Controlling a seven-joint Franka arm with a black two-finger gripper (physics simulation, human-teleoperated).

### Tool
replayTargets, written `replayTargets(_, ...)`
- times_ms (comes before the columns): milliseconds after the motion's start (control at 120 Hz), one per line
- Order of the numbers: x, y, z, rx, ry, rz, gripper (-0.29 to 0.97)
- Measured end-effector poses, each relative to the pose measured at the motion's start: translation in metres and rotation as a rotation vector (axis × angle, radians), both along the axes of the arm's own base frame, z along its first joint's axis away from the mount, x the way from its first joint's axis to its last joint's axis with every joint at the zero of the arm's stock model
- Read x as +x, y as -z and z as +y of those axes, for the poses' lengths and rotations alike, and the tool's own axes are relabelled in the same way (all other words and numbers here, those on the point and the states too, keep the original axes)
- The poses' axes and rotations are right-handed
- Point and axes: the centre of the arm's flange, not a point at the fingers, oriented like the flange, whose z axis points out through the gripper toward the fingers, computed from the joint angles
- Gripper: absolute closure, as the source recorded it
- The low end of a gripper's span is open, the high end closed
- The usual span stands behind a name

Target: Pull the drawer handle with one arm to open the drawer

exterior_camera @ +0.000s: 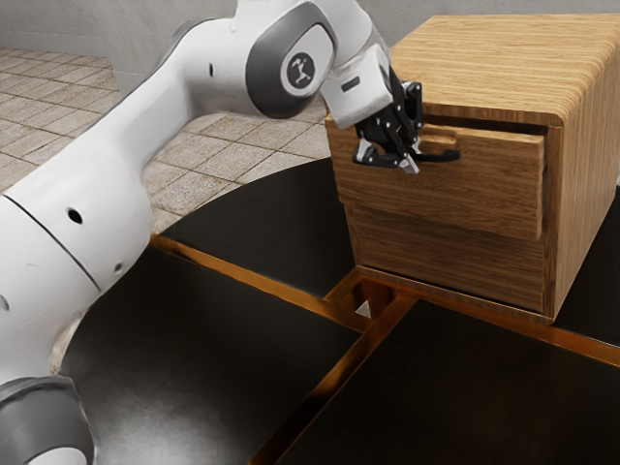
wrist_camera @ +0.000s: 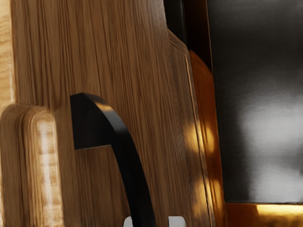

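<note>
Exterior view: wooden cabinet [exterior_camera: 504,68] sits upper right of frame on a black table [exterior_camera: 194,368]. Its top drawer [exterior_camera: 484,184] stands a little proud of the cabinet face, w/ a dark gap showing at its right end, so it's partly open, not fully. The black handle [exterior_camera: 441,153] is a thin bar across the drawer front, centre-right of frame. The gripper [exterior_camera: 389,155] is right at the handle's left end, arm coming in from upper left. Can't tell whether it's clamped on the bar or just around it.

Wrist view: handle [wrist_camera: 118,142] curves off the drawer front [wrist_camera: 142,71] down toward bottom centre of frame, under the hand.

Handling, my guess: handle is rigid, smooth, prob. a bit slippery, and won't flex. The drawer looks solid wood, so moderate weight w/ some slide friction. Best hold is across the bar's straight run, away from the curved ends. Pull straight out, square to the front; an angled pull could bind the drawer or slip off the bar.
</note>
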Motion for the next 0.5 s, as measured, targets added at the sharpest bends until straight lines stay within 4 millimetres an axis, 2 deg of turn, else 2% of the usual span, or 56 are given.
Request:
replayTargets(117, -0.015, -0.009, 0.001, -0.009, 0.003, 0.005, 0.76)
replayTargets(267, -0.031, -0.006, 0.002, -0.028, 0.006, 0.003, 0.76)
replayTargets(383, -0.045, -0.014, -0.005, -0.029, 0.022, -0.027, 0.77)
replayTargets(500, -0.053, -0.009, -0.007, -0.031, 0.028, -0.034, 0.79)
